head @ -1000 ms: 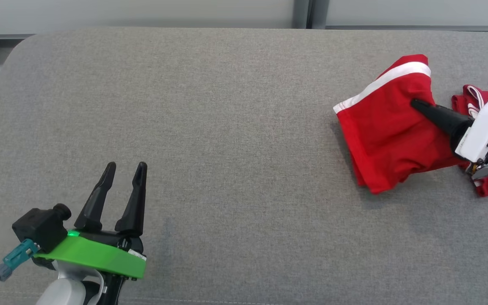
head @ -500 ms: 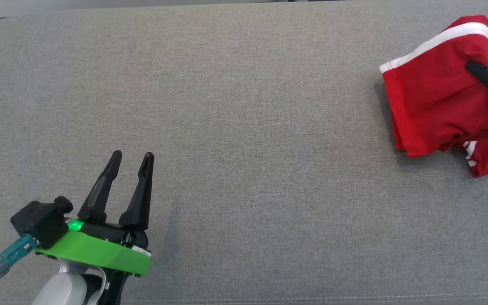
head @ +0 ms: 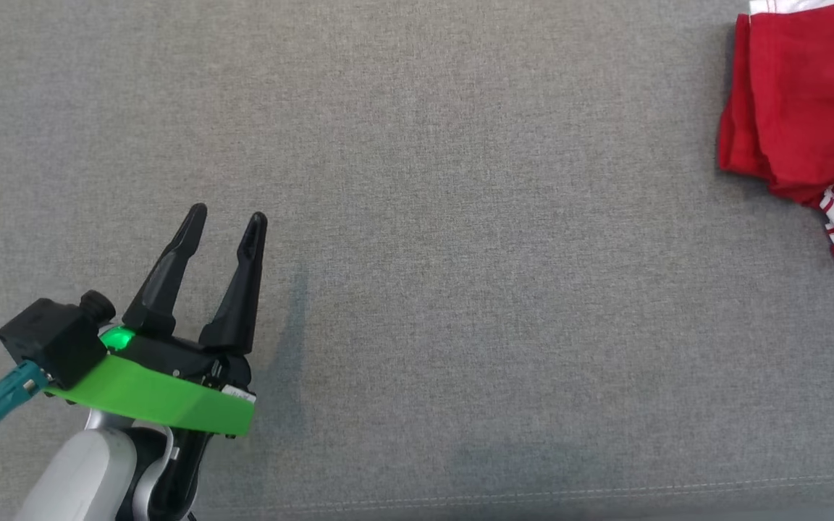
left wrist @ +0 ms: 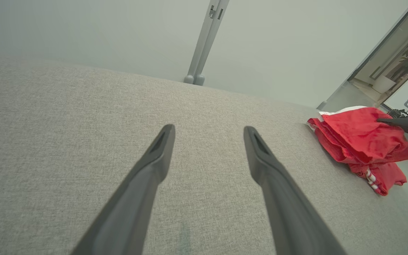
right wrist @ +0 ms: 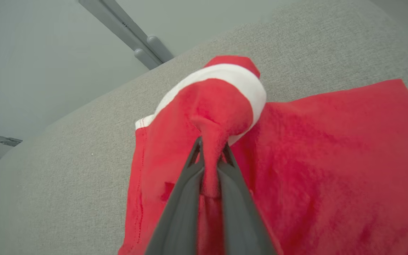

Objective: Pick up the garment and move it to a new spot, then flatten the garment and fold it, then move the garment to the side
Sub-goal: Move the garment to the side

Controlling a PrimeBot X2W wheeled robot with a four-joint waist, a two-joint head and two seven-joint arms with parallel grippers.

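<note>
Red garment [head: 801,94] with the white band is held up at the far right end of the grey cushion [head: 460,217], with a lower red garment with little white stripes poking out toward the cushion's front edge. The right gripper [right wrist: 211,147] is clamped tight on a pinched-up ridge of the red cloth, just under that white band, with the fabric squeezed between both fingers. The rest of the garment hangs folded from the gripper onto the other red garment beneath it. The left gripper [head: 229,214] is over the cushion's front left part, well apart from the garment, fingers spread wide with nothing between them, pointing toward the cushion's back edge. There's a grey metal post [left wrist: 204,42] standing just behind that back edge, plain pale wall behind it.
</note>
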